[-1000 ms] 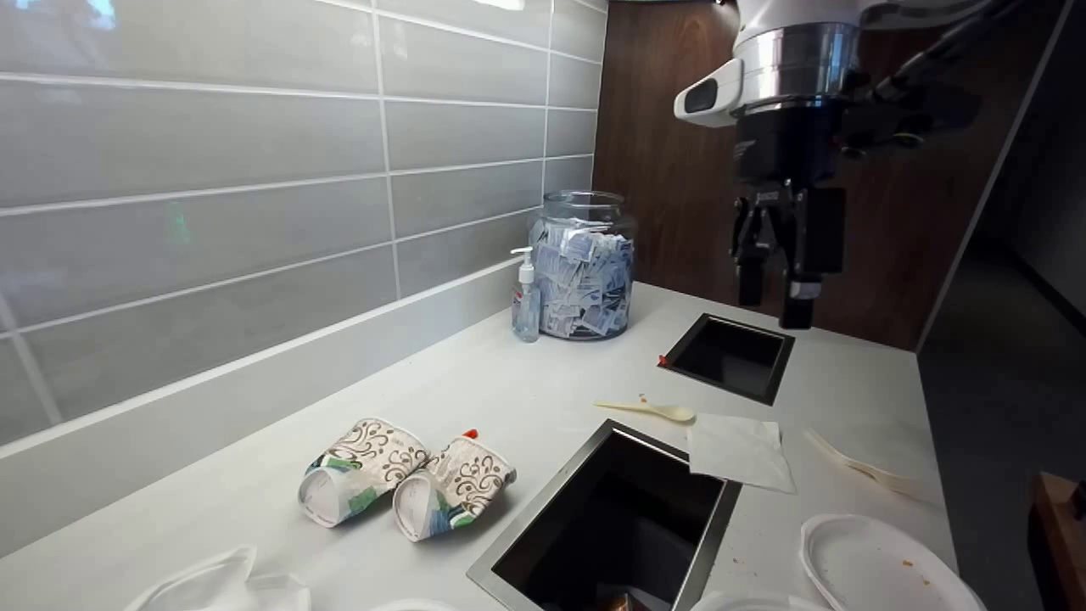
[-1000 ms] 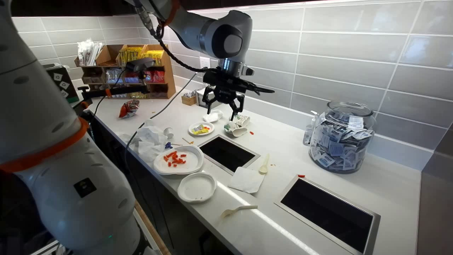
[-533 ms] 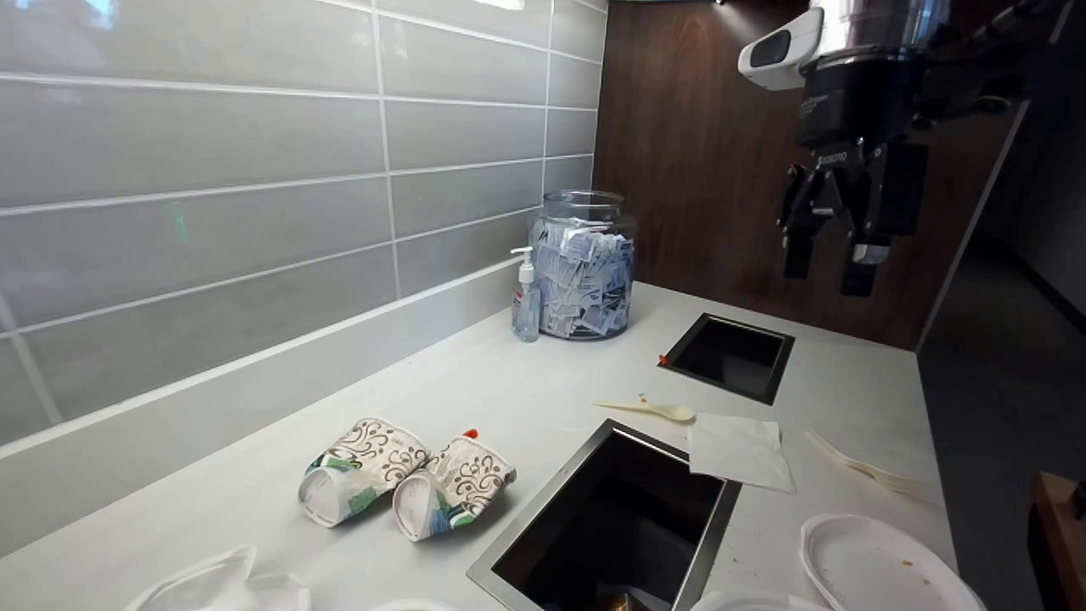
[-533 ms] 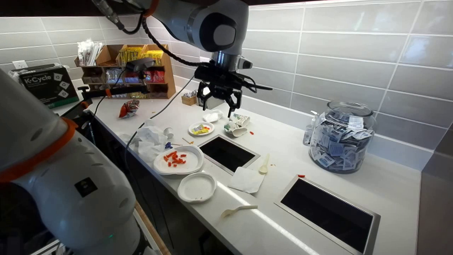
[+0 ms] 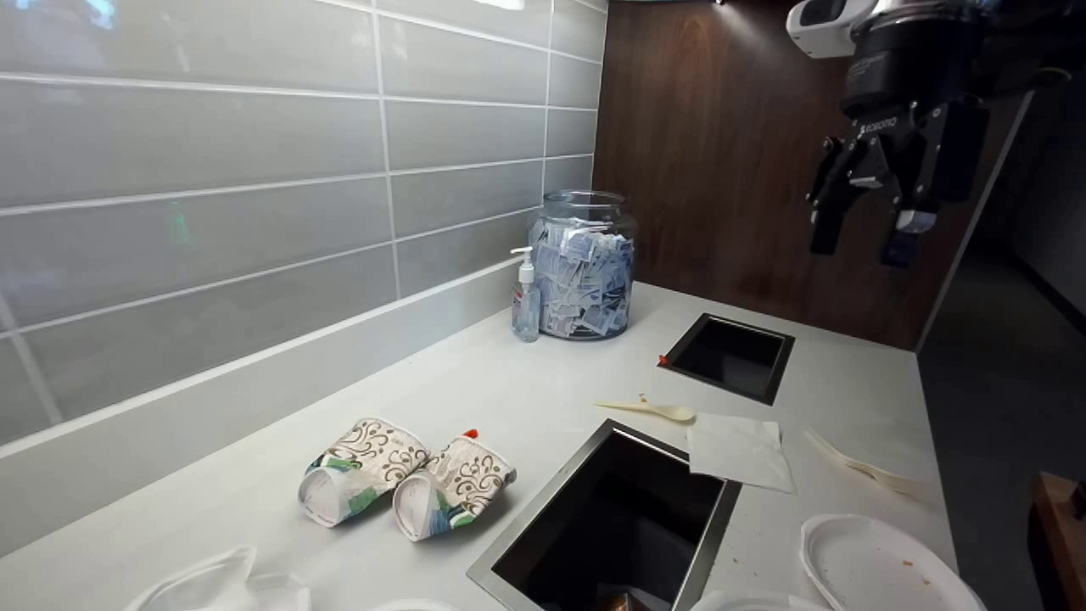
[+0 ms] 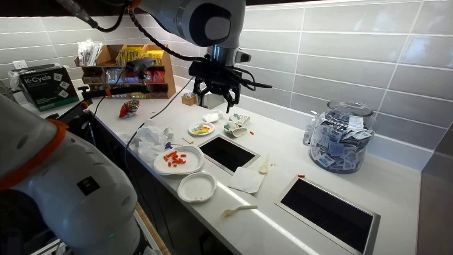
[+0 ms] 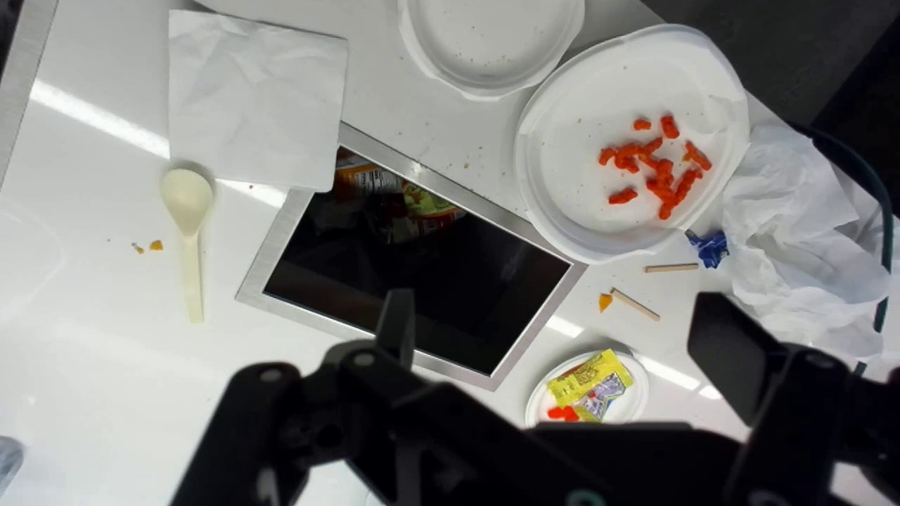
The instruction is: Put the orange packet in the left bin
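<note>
One orange-red packet (image 6: pixel 129 108) on desk (image 6: pixel 283 145), well apart from left bin (image 7: pixel 276 242); another orange packet (image 7: pixel 362 179) inside that bin, can't tell which is the task's. Jaws spread, hanging high above bin level. Napkin (image 7: pixel 256 98) overlaps bin corner.

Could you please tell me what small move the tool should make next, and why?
I would probably draw the tool back a little: it stands open and holds nothing, and an orange packet, likely the one meant, already lies in what seems the left bin.

"K-Cycle" and "KEURIG" on black box (image 6: pixel 49 87), "ROBOTIQ" on pincer (image 5: pixel 863 246)
</note>
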`<state>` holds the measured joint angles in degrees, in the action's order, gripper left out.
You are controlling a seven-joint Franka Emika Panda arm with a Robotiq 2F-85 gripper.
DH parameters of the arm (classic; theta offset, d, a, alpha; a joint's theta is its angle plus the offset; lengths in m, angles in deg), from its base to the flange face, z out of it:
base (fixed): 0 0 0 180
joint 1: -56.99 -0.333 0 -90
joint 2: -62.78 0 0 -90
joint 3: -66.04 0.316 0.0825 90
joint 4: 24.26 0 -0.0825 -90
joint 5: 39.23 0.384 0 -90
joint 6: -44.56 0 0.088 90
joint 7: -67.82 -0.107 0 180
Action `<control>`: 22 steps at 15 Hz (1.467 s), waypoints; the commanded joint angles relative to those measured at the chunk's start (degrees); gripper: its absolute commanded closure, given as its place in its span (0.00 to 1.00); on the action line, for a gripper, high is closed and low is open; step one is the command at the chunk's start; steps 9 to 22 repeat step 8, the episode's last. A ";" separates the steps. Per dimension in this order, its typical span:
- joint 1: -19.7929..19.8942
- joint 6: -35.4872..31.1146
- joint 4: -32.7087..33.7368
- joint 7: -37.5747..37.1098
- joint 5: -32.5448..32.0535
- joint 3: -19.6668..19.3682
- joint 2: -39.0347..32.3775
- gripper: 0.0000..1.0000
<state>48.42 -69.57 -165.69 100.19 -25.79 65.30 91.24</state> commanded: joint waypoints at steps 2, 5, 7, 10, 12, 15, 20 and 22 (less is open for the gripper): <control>-2.54 -4.57 -5.31 5.12 1.80 -2.37 6.93 0.00; -2.49 -3.35 -2.98 4.15 0.33 -2.32 5.07 0.00; -2.91 -3.64 -3.73 4.97 0.51 -2.84 6.39 0.00; -3.01 -3.66 -4.00 5.09 0.54 -2.95 6.76 0.00; -3.01 -3.66 -4.00 5.09 0.54 -2.95 6.76 0.00; -3.01 -3.66 -4.00 5.09 0.54 -2.95 6.76 0.00; -3.01 -3.66 -4.00 5.09 0.54 -2.95 6.76 0.00; -3.01 -3.66 -4.00 5.09 0.54 -2.95 6.76 0.00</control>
